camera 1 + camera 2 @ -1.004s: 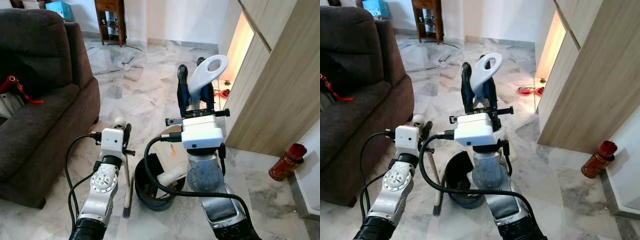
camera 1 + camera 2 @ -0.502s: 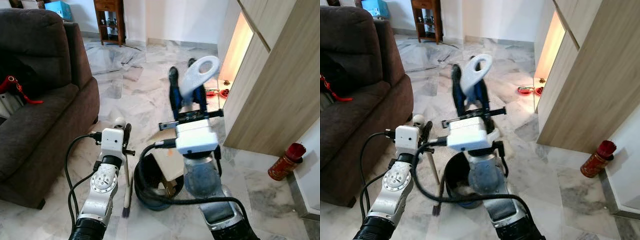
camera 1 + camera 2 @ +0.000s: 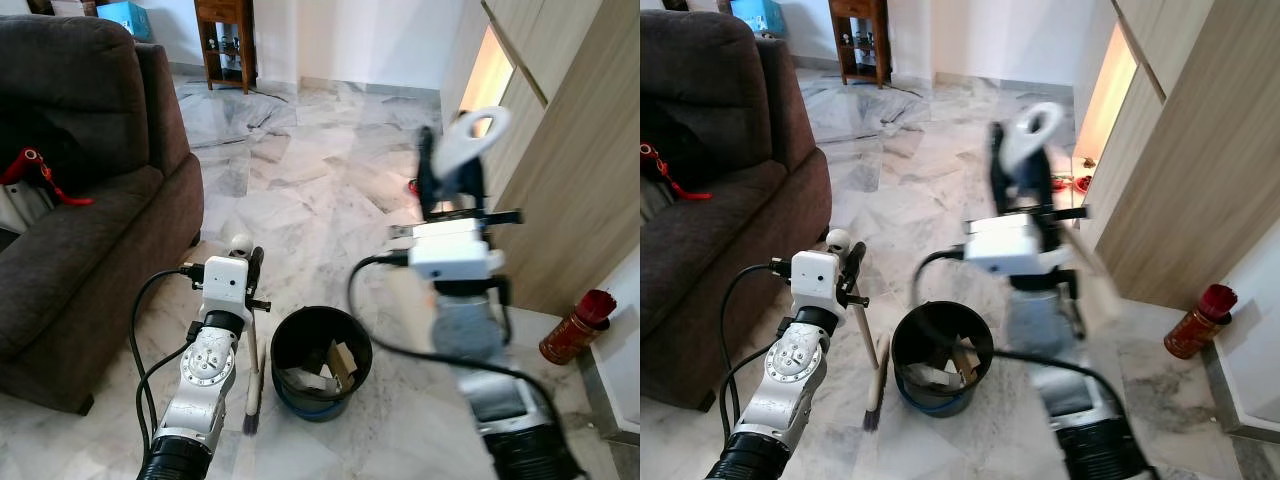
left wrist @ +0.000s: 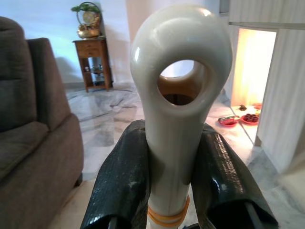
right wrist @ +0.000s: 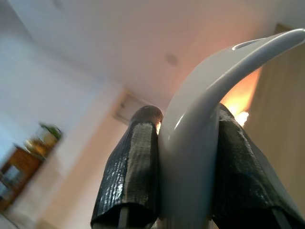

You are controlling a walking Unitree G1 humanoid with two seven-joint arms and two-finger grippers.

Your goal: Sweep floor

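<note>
The broom (image 3: 251, 385) is standing beside the black bin (image 3: 320, 362), its handle pinched by the left gripper (image 4: 174, 191); the right gripper (image 5: 186, 200) is pinching a dustpan handle (image 3: 468, 140).

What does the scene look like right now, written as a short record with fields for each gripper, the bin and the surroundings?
left gripper: shut on broom handle, beside the sofa
right gripper: shut on dustpan handle, raised, right of the bin
bin: black, round, on marble floor, scraps inside
broom head: on floor, left of the bin
red bottle: by the wooden cabinet
</note>
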